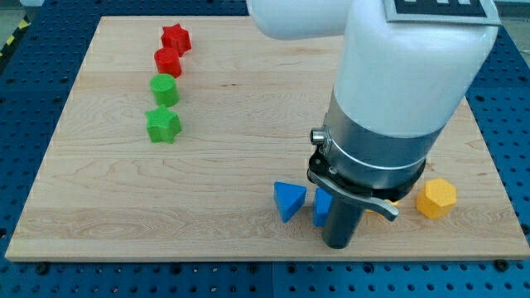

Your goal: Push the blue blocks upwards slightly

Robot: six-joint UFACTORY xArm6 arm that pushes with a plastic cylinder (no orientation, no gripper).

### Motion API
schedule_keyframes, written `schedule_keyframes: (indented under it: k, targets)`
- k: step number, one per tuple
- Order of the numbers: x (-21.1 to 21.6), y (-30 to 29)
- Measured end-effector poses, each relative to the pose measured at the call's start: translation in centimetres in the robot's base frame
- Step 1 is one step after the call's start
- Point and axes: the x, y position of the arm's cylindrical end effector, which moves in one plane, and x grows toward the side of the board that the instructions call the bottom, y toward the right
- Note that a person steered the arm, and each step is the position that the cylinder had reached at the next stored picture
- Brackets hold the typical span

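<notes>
A blue triangular block lies near the view's bottom, right of centre. A second blue block sits just right of it, partly hidden by my rod, so its shape is unclear. My tip rests on the board just below and right of that second blue block, touching or nearly touching it. The arm's white and grey body covers the board above the blue blocks.
A yellow hexagonal block lies at the view's right. A red star, a red cylinder, a green cylinder and a green star form a column at the upper left. The wooden board's bottom edge runs just below my tip.
</notes>
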Motion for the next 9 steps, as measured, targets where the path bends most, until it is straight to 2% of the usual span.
schedule_keyframes:
  k: [5,7,9]
  targets:
    - [-1.1,0.0]
    - [0.6,0.0]
    - [0.6,-4.7]
